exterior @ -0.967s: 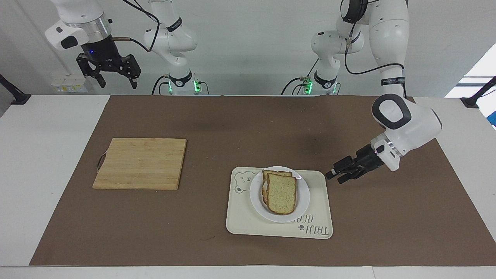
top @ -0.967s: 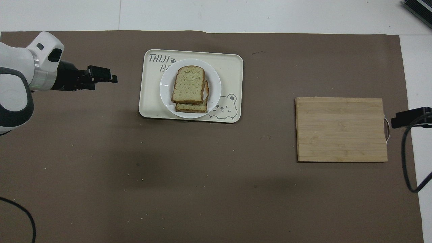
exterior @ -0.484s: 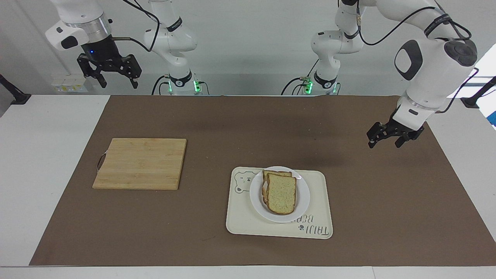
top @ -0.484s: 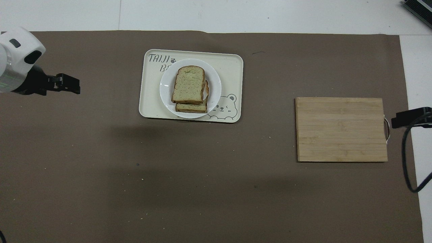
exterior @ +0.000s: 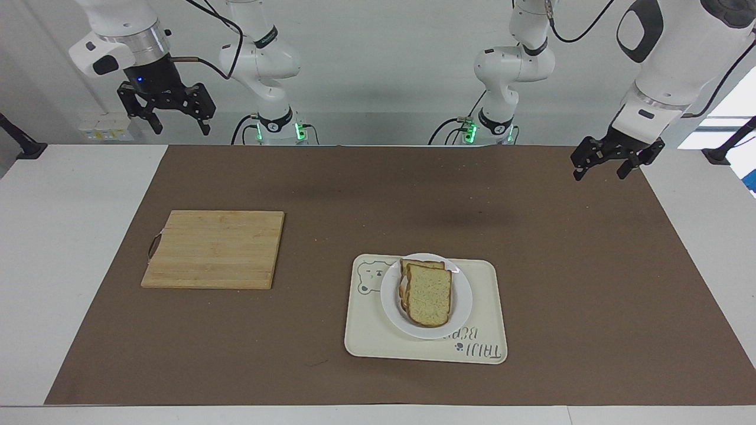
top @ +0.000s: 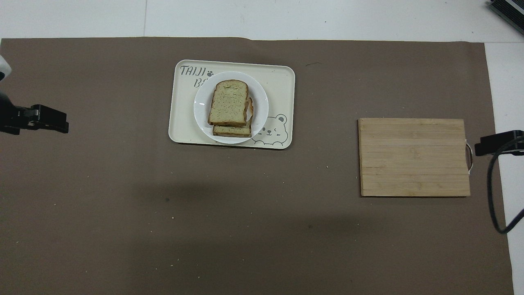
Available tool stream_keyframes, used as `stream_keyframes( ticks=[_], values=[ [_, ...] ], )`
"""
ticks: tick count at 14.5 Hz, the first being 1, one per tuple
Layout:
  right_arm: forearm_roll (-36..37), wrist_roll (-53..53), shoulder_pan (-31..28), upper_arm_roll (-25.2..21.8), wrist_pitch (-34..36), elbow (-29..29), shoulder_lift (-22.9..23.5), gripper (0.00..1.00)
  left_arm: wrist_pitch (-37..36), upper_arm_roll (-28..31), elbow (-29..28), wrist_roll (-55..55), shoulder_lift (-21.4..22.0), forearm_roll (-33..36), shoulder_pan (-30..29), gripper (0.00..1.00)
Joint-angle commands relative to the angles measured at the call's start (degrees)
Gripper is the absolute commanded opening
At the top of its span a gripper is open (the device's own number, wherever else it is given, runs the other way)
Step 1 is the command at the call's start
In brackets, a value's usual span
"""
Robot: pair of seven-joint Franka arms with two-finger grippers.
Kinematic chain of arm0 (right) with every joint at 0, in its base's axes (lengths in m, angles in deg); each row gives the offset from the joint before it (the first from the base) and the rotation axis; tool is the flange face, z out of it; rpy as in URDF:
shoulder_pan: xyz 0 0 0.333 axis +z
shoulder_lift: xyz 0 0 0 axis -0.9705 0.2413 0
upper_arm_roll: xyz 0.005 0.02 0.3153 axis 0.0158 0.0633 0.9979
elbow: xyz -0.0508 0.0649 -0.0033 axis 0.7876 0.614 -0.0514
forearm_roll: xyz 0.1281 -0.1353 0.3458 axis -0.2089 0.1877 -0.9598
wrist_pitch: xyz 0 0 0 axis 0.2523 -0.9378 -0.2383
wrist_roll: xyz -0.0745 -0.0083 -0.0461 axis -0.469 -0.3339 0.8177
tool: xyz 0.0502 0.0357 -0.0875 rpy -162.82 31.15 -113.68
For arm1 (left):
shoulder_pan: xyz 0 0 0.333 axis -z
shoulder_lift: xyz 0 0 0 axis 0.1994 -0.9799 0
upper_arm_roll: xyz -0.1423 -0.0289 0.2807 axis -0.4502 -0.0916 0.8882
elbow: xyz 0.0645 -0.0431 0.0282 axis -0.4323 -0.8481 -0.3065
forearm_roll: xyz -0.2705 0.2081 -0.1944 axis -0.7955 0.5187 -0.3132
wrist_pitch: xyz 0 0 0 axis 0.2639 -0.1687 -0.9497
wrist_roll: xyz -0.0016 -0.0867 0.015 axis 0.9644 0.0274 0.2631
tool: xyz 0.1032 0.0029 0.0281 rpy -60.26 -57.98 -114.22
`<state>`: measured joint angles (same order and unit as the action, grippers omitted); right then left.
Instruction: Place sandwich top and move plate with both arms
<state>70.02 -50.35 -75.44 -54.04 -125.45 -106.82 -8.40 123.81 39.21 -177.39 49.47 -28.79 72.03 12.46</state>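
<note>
The sandwich top (exterior: 429, 294) (top: 229, 102), a plain speckled slice, lies on a stack of bread on the white plate (exterior: 463, 298) (top: 201, 110). The plate rests on a cream tray. My left gripper (exterior: 601, 172) (top: 55, 123) hangs open and empty over the brown mat's edge at the left arm's end, well away from the tray. My right gripper (exterior: 181, 127) (top: 497, 142) waits open and empty, raised over the right arm's end of the table, above the cutting board's handle side.
The cream tray (exterior: 369, 339) (top: 282, 82) has a bear print and lettering. A wooden cutting board (exterior: 212, 248) (top: 413, 157) lies toward the right arm's end. A brown mat (exterior: 354, 189) covers most of the white table.
My left gripper has risen from beside the tray and drawn back toward the left arm's end, turning to point down. The right arm, bread and plate have not moved.
</note>
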Motion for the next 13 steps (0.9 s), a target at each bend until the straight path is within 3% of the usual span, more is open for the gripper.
stream_keyframes(
  ticks=[1,13],
  values=[
    [-0.4,0.6,-0.4,0.1,-0.6,-1.6,-1.3,1.00,-4.6,-0.3,1.3,1.3,0.5,1.5,-0.4,1.00],
    [-0.4,0.7,-0.5,0.1,-0.6,-1.6,-1.3,1.00,-4.2,-0.2,1.1,0.5,0.6,-0.1,-1.3,1.00]
  ],
)
